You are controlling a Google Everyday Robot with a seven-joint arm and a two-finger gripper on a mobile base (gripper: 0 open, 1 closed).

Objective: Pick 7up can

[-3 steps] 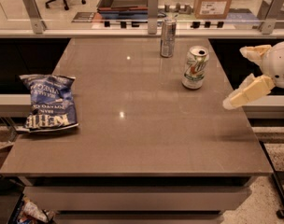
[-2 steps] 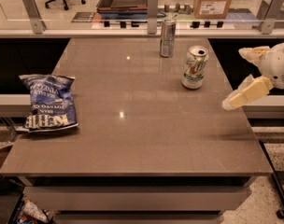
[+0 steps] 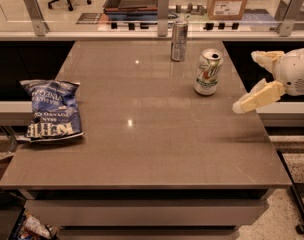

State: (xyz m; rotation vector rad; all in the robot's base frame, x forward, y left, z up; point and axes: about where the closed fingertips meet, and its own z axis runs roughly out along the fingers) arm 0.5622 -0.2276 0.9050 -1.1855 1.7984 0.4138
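The 7up can point(image 3: 208, 72) stands upright on the brown table point(image 3: 152, 149), toward the back right; it is white with green lettering and a silver top. My gripper point(image 3: 246, 83) is at the table's right edge, to the right of the can and a little nearer the camera, a short gap away. Its two cream fingers are spread apart with nothing between them: one fingertip point(image 3: 241, 106) points down and left toward the table, the other point(image 3: 258, 57) sits higher.
A taller, slim silver can point(image 3: 179, 40) stands behind and left of the 7up can near the back edge. A blue chip bag point(image 3: 51, 110) lies flat at the left side. A rail with metal posts point(image 3: 163, 6) runs behind the table.
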